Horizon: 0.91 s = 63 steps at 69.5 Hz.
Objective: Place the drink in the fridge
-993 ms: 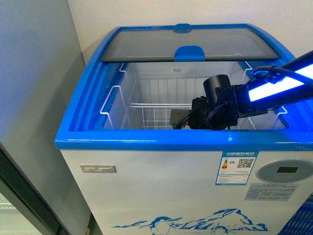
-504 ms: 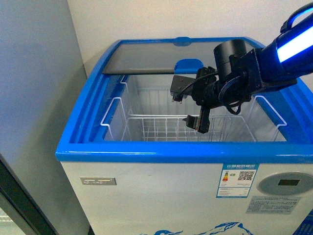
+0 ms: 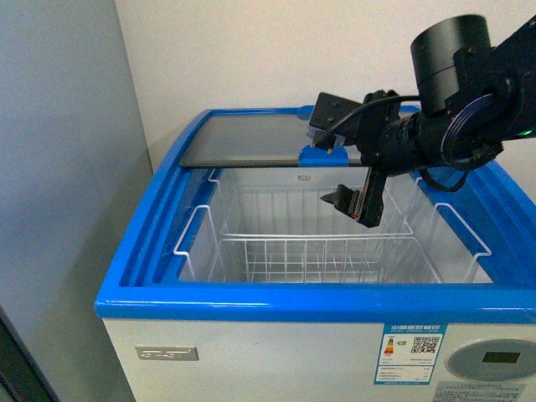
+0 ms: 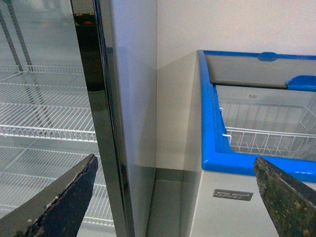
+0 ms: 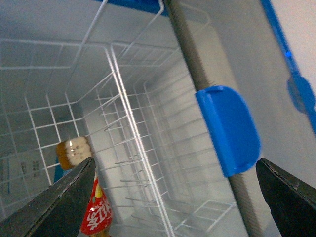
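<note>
- Right gripper (image 3: 362, 203) hung above the open chest freezer (image 3: 251, 301), fingers spread wide, nothing between them.
- Right arm (image 3: 452, 109) reached in from the right, over the freezer's blue rim, black wrist housing up high.
- Drink (image 5: 73, 151) lay down inside the freezer, behind the white wire basket (image 5: 123, 123) mesh; amber-brown body with a whitish band showed in the right wrist view, partly hidden by one right finger (image 5: 54, 202).
- A red packet (image 5: 97, 213) with white lettering sat just below the drink, touching or nearly so; couldn't tell which.
- Glass sliding lid (image 3: 251, 138) was pushed to the back half, its blue handle (image 5: 228, 129) at the lid's front edge.
- Left gripper (image 4: 170, 197) was spread wide, empty, off to the freezer's left, facing the freezer's corner and the SAST badge (image 4: 232, 195).
- Tall glass-door cabinet (image 4: 49, 98) with white wire shelves stood beside the freezer, a grey panel between them.
- Energy label (image 3: 410, 353) on the freezer's front, right side.
</note>
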{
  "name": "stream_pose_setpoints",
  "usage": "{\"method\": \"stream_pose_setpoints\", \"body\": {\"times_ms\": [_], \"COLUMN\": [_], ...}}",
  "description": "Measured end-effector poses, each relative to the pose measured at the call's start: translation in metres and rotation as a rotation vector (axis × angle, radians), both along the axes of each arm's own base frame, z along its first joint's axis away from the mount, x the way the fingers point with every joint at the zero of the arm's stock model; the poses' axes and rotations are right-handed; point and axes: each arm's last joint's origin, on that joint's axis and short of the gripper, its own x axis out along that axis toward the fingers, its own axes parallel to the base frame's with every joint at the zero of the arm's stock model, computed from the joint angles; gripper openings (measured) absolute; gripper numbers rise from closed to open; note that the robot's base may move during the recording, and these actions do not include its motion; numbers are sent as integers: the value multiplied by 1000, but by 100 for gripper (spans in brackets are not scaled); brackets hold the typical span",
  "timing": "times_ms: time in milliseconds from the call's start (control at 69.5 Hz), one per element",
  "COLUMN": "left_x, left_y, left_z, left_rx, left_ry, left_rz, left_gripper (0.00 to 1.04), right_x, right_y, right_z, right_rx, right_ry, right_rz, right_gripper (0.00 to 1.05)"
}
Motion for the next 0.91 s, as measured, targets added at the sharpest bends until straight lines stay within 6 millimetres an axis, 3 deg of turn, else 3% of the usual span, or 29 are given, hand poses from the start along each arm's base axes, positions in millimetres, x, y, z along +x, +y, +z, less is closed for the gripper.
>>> {"method": "stream_pose_setpoints", "body": {"times_ms": [201, 389, 561, 619, 792, 907], "left_x": [0, 0, 0, 0, 0, 0], "left_y": [0, 0, 0, 0, 0, 0], "left_z": [0, 0, 0, 0, 0, 0], "left_rx": [0, 0, 0, 0, 0, 0], "left_ry": [0, 0, 0, 0, 0, 0], "left_rz": [0, 0, 0, 0, 0, 0], "left_gripper": [97, 97, 97, 97, 97, 97], "right_x": [-42, -118, -196, -237, -318, -361], "right_y": [-18, -49, -61, -63, -66, -70], "right_z": [51, 88, 97, 100, 106, 97], "right_rx": [146, 406, 550, 607, 698, 834], "right_ry": [-153, -198, -162, -155, -209, -171], "right_rz": [-261, -505, -596, -648, -716, -688], "right_gripper": [98, 98, 98, 98, 97, 80]}}
